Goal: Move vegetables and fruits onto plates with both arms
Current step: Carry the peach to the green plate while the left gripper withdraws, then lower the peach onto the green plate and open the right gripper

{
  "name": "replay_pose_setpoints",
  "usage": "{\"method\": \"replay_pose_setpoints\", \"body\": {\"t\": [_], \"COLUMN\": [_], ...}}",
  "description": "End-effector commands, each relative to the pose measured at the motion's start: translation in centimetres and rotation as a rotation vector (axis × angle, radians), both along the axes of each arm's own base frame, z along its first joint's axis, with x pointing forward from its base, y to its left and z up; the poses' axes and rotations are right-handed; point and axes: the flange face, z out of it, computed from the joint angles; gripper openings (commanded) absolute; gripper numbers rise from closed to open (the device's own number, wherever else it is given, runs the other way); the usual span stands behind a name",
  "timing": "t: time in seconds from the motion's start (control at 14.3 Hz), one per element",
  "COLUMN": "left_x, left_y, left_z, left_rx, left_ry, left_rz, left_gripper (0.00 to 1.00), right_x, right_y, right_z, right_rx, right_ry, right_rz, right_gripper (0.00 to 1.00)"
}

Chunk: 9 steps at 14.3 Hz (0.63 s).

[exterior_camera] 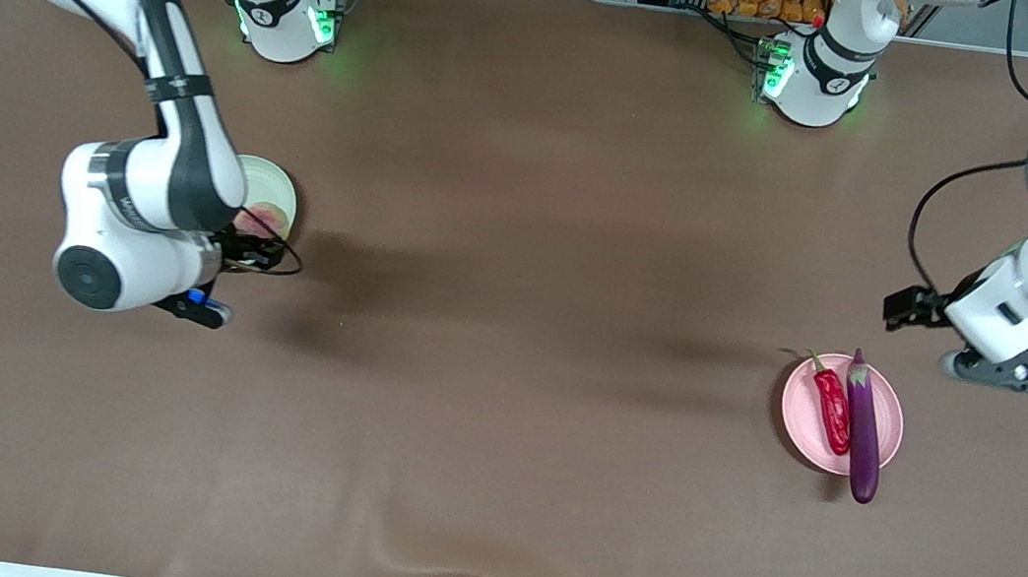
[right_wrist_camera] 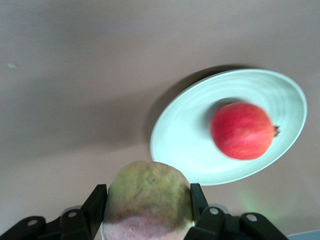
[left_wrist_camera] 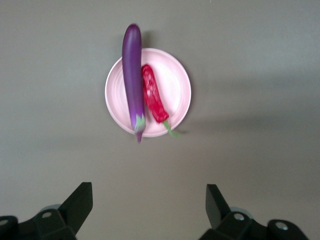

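Produce on both plates; yellowish fruit held aloft in the right gripper.

The pale pink plate (exterior_camera: 841, 414), toward the left arm's end of the tabletop (exterior_camera: 502, 376), carries a glossy purple eggplant (exterior_camera: 862, 425), its tip overhanging the rim, beside a red chili pepper (exterior_camera: 833, 404) with a green stem. The left gripper (left_wrist_camera: 149, 206) hangs above the tabletop near this plate, jaws wide apart and empty. The right gripper (right_wrist_camera: 148, 205) clamps a round yellowish fruit (right_wrist_camera: 148, 197), pink-blushed, over the pale green plate (right_wrist_camera: 180, 145), where a round red fruit (right_wrist_camera: 242, 130) rests.
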Motion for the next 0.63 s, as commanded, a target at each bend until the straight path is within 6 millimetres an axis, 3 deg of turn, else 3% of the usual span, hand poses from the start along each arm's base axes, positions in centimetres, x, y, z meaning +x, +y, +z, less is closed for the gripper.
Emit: {"method": "replay_pose_setpoints", "body": {"t": [0.0,0.07,0.21,0.35,0.42,0.56], "left_x": [-1.4,-2.1,-3.5,-4.8,-4.9,-5.2], "left_y": [2.7,3.0,5.3,5.3,4.7,3.2], "left_z": [3.1,4.1,6.5,7.8,8.3,9.0], "left_rx": [-0.01,-0.011,-0.031,-0.061,-0.07,-0.079], "left_ry": [0.015,0.011,-0.016,-0.018,-0.03,-0.053], "left_rz": [0.063,0.072,0.105,0.108,0.099,0.074], "left_gripper": [1.0,1.0,1.0,1.0,1.0,1.0], "right_x": [-2.3,-2.4,-2.3,-2.1,-1.4,1.2], "right_y": [-2.2,-2.8,-3.0,-2.6,-2.1,-1.5], "right_z": [-0.6,-1.2,-1.4,-0.5,1.0,6.6], "right_rx": [0.015,0.015,0.014,0.029,0.045,0.098], "right_ry": [-0.015,-0.007,-0.007,-0.007,-0.013,-0.034], "right_rz": [0.06,0.048,0.038,0.024,0.022,0.007], "right_gripper": [0.22,0.96,1.0,1.0,1.0,1.0]}}
